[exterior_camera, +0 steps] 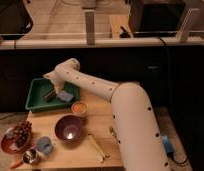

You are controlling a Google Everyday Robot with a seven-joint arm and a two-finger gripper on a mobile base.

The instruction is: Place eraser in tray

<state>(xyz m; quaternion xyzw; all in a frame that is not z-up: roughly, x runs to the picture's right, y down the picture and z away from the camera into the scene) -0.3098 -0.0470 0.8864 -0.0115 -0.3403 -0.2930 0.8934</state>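
gripper (54,91): above the tray (35,104), over the eraser (49,95). fingers: cannot tell. eraser: dark block in the tray, beside a blue pad (65,96); placement looks nearly done, pulling back probably left. surface: wooden table (100,135) with orange cup (79,107), purple bowl (69,128), grapes (21,132). room: dark counter front, rail above.

Purple bowl (70,127) near orange cup (79,107); grapes (22,132) on plate, tbl left.
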